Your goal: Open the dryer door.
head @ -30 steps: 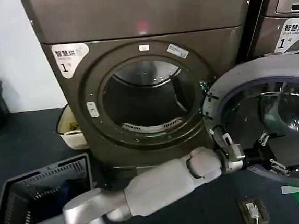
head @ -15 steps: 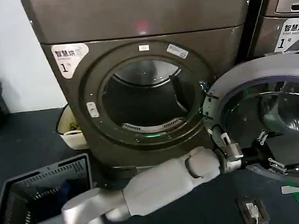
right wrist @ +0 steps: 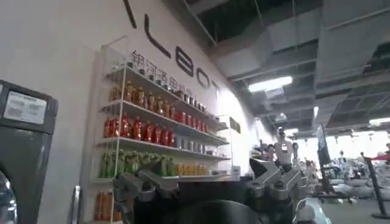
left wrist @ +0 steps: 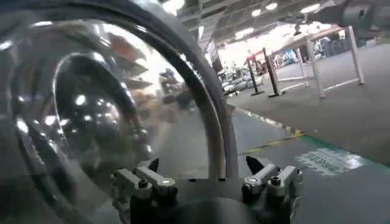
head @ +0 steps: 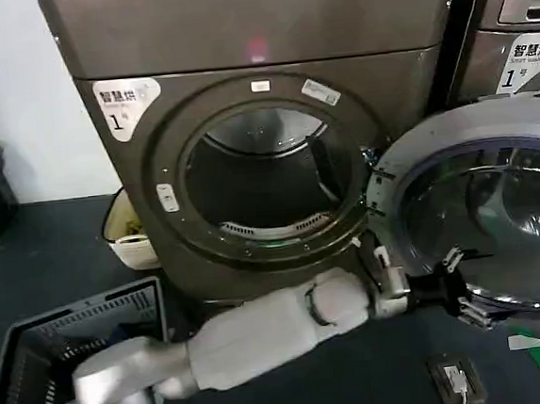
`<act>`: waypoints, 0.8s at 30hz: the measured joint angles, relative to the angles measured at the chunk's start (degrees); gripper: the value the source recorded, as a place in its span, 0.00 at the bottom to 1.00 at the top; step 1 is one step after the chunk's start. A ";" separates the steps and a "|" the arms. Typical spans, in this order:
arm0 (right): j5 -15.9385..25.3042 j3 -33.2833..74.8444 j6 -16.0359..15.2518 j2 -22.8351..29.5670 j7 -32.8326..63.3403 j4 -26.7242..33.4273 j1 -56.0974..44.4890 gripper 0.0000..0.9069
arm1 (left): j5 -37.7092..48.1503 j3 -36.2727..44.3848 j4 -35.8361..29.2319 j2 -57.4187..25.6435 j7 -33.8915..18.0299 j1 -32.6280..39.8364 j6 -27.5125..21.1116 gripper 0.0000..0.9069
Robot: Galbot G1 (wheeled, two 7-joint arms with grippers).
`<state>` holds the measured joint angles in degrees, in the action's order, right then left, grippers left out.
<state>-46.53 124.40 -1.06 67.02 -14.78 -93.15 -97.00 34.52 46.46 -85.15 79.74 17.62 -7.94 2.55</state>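
At frame right the dryer door (head: 484, 212) stands swung wide from the dryer (head: 255, 137), leaving the drum clear. The left claw (head: 454, 285), fingers spread, holds nothing beside its lower rim.

The head camera looks forward and down at the dryer (head: 264, 136) from near. The left wrist camera sits close against the dryer door (left wrist: 91, 109), a part the head view shares. The right wrist camera faces up toward far shelves (right wrist: 152, 134).
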 joint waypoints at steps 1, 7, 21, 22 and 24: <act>0.00 0.16 0.00 0.00 -0.09 -0.01 -0.12 1.00 | 0.26 0.01 -0.71 -0.78 0.03 0.02 0.00 1.00; 0.12 1.08 0.01 -0.11 -0.43 -0.34 -0.47 1.00 | 1.31 0.45 -5.71 -6.34 0.37 0.96 0.02 1.00; 0.64 1.29 0.07 -0.38 -0.74 -0.43 -0.43 1.00 | 8.93 6.80 -17.41 -23.53 -1.02 8.76 2.39 1.00; 0.68 1.28 0.07 -0.38 -0.75 -0.43 -0.42 1.00 | 8.51 7.55 -18.20 -25.15 -1.12 9.57 2.99 1.00; 0.78 1.25 0.09 -0.38 -0.89 -0.38 -0.38 1.00 | 6.86 9.29 -19.41 -28.52 -1.17 11.33 4.75 1.00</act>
<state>-45.75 125.65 -0.97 66.64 -15.67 -93.53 -97.38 41.38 55.75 -104.56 51.21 16.45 3.39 7.29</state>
